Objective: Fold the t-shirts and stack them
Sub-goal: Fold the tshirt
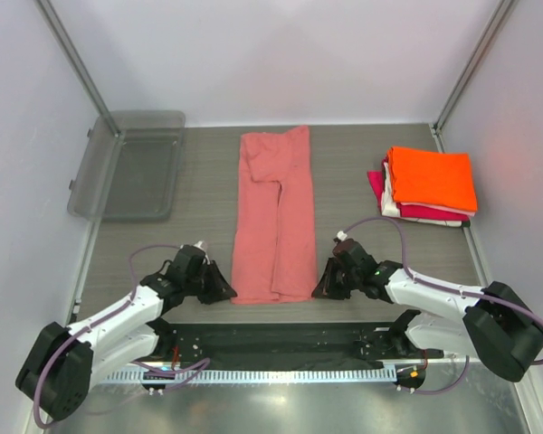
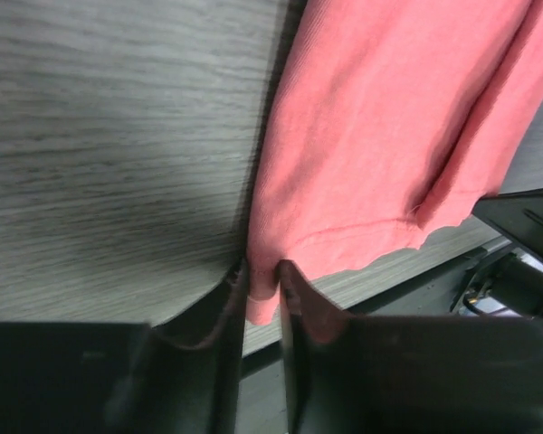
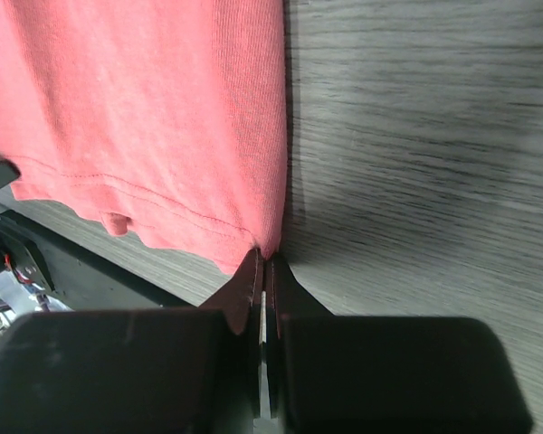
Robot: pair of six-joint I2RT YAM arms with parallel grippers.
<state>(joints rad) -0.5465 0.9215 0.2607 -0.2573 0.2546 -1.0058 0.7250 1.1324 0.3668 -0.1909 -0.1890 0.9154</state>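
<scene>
Your salmon-pink shirt (image 1: 274,217) lies in the middle of the table (image 1: 208,181), folded lengthwise into one long narrow strip that runs from the far side toward the arms, with its hem at the near end. You have both arms down low at that near end, one at each corner. Your left gripper (image 1: 222,287) sits at the strip's near left corner. From its wrist camera the fingers (image 2: 231,303) stand close together, with the corner of the hem filling the narrow gap between them and touching both sides, so it grips the cloth. Your right gripper (image 1: 326,285) is at the near right corner. There the fingertips (image 3: 249,282) are pressed together with only a sliver of light between them, and the very tip of the corner runs in between them. It seems nipped, though so little cloth shows there that you cannot be sure how much is caught. The rest of the strip lies flat on the wood. At the far right sits the finished pile — the orange shirt (image 1: 432,176) folded on top, the white shirt (image 1: 389,203) and the magenta-red shirt (image 1: 376,181) showing at its left edge. The grey tray (image 1: 131,163) rests at the far left corner, well apart from everything else.
</scene>
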